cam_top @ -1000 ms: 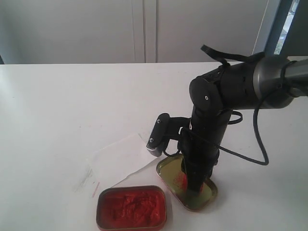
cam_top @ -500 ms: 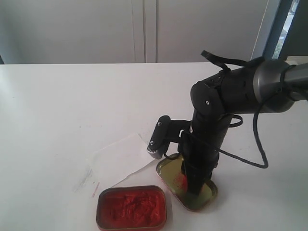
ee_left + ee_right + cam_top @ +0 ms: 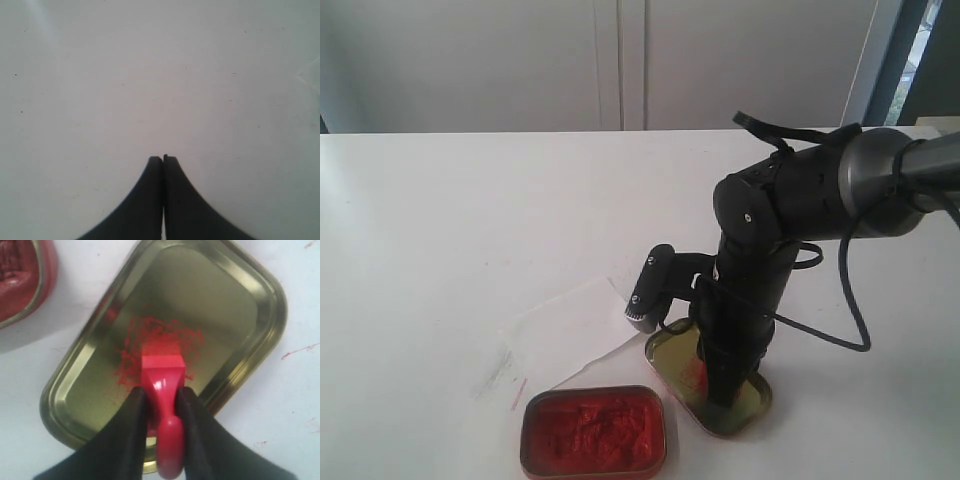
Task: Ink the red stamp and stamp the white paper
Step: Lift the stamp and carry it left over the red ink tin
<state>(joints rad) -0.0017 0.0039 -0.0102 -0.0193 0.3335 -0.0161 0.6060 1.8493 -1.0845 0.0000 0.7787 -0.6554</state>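
Landmark: the gold tin lid [image 3: 200, 300] lies open side up on the white tabletop [image 3: 470, 220]. Every place below is told from it.
Red stamp: the red stamp [image 3: 162, 365] stands inside the lid, near the middle of its floor. Its square base is down on a patch of red smears and its knob points up toward the wrist.
Right gripper: the right gripper [image 3: 161, 391] comes down from straight above the lid. Its two black fingers [image 3: 132, 415] pinch the narrow neck of the stamp's handle, one on each side.
Why this hold: gripping the neck under the knob probably keeps the base flat and square for pressing into ink and onto paper.
Ink tin: the tin of lumpy red paste [image 3: 595, 432] sits just beside the lid, so the move to ink the stamp looks short.
White paper: the white paper [image 3: 575, 325] lies flat near the lid. One corner reaches toward the rim, and I cannot tell if it touches.
Left gripper: the left gripper [image 3: 163, 160] has its fingers pressed together on nothing, above bare tabletop. Its place relative to the lid cannot be told.
Step judged: picking up the stamp, with inking and stamping not yet done.
Risk: the smooth handle could twist in the pinch.
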